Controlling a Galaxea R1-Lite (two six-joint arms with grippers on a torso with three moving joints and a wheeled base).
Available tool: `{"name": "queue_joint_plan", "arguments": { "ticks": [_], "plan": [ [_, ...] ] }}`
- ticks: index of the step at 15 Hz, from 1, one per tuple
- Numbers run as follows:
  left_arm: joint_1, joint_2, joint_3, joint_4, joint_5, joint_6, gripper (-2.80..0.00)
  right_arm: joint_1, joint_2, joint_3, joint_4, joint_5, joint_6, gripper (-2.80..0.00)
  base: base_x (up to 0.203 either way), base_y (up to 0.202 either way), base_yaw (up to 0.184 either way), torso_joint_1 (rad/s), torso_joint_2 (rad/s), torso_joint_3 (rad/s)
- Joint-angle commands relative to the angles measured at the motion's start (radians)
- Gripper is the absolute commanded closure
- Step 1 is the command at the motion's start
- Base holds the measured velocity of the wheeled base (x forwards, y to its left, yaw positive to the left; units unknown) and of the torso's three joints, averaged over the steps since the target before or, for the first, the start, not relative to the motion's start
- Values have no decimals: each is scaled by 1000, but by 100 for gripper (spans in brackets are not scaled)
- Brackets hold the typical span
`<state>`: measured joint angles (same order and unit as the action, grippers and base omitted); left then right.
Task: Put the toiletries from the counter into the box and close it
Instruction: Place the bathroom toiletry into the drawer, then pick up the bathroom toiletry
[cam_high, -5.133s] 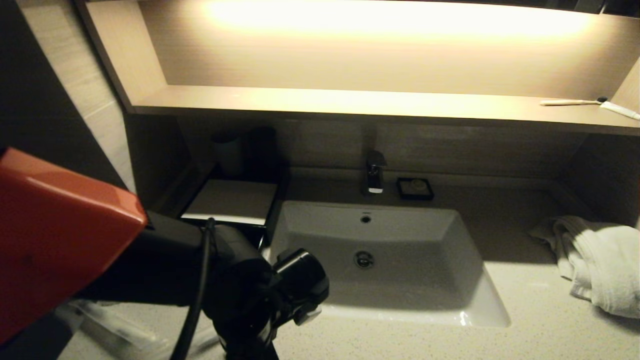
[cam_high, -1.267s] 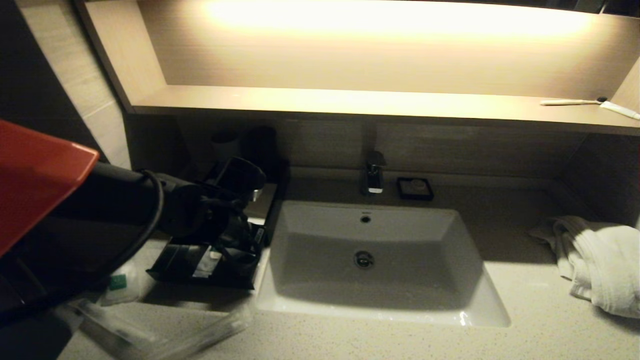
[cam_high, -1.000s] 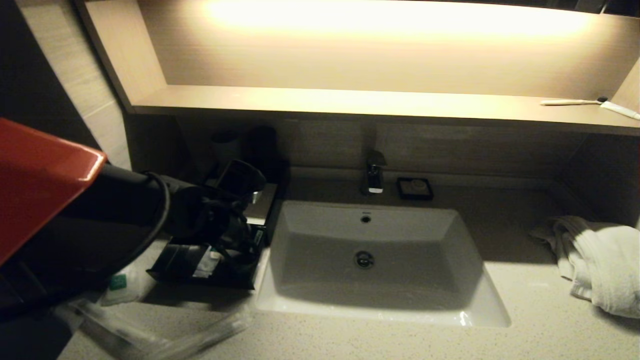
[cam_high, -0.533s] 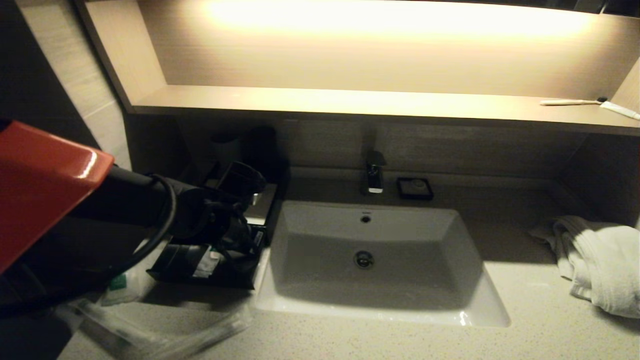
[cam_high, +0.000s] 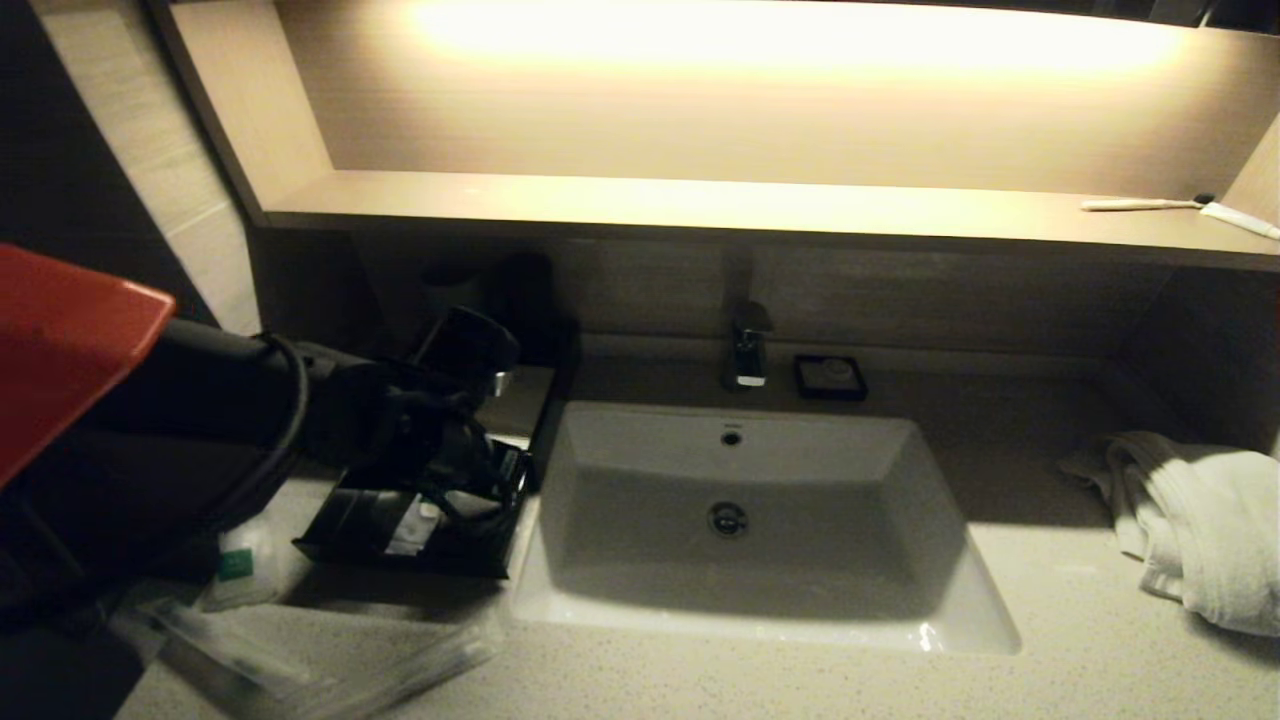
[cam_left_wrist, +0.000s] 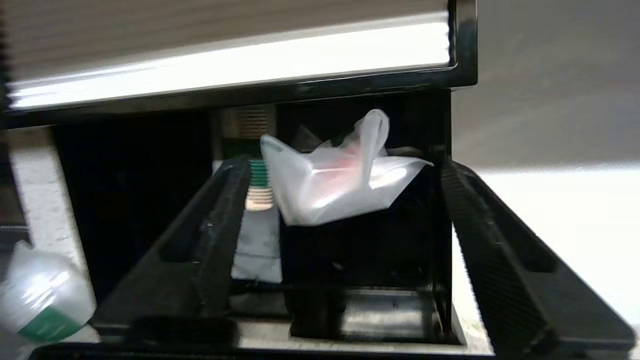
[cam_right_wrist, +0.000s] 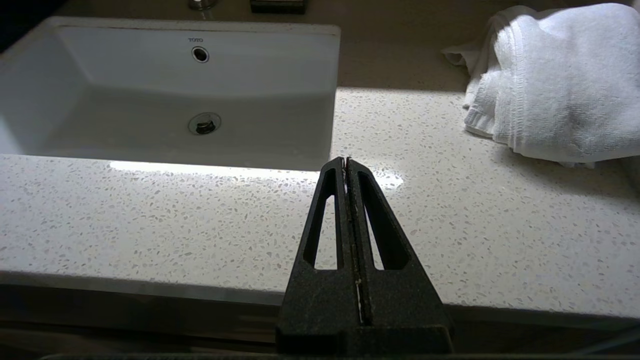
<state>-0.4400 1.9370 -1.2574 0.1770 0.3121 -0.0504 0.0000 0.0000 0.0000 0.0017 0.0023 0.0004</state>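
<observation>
The black box (cam_high: 522, 402) stands left of the basin with its drawer (cam_high: 345, 520) pulled out. My left gripper (cam_high: 485, 480) hovers over the drawer's right compartment, open. In the left wrist view its fingers (cam_left_wrist: 210, 235) stand wide on either side of a crumpled white plastic packet (cam_left_wrist: 330, 185), which lies in that compartment and touches neither finger. A flat grey packet with a green band (cam_left_wrist: 258, 186) lies in the compartment beside it. On the counter (cam_right_wrist: 150, 210), a white sachet with a green label (cam_high: 236, 566) and clear-wrapped sticks (cam_high: 300, 670) lie left of and in front of the drawer. My right gripper (cam_right_wrist: 346, 161) is shut and empty over the counter's front edge.
The white basin (cam_high: 740, 560) fills the middle, with a faucet (cam_high: 748, 350) and a black soap dish (cam_high: 829, 376) behind it. A white towel (cam_high: 1200, 530) is heaped at the right. A toothbrush (cam_high: 1140, 204) lies on the lit shelf above.
The left gripper has opened and let go of the white packet, which now rests in the drawer. The left arm has moved well to the left, over the drawer.
</observation>
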Motion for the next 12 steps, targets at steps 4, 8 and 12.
{"name": "queue_joint_plan", "arguments": {
  "ticks": [4, 8, 12],
  "plan": [
    [14, -113, 59, 4, 2, -5, 0, -2, 0, 0, 0, 1, 0, 0, 0, 0, 0, 0, 0, 0],
    [20, -111, 93, 0, -5, -5, 0, 0, 0, 0, 0, 1, 0, 0, 0, 0, 0, 0, 0, 0],
    [28, -146, 158, -7, -10, -31, 0, 0, 0, 0, 1, 1, 0, 0, 0, 0, 0, 0, 0, 0]
  ]
}}
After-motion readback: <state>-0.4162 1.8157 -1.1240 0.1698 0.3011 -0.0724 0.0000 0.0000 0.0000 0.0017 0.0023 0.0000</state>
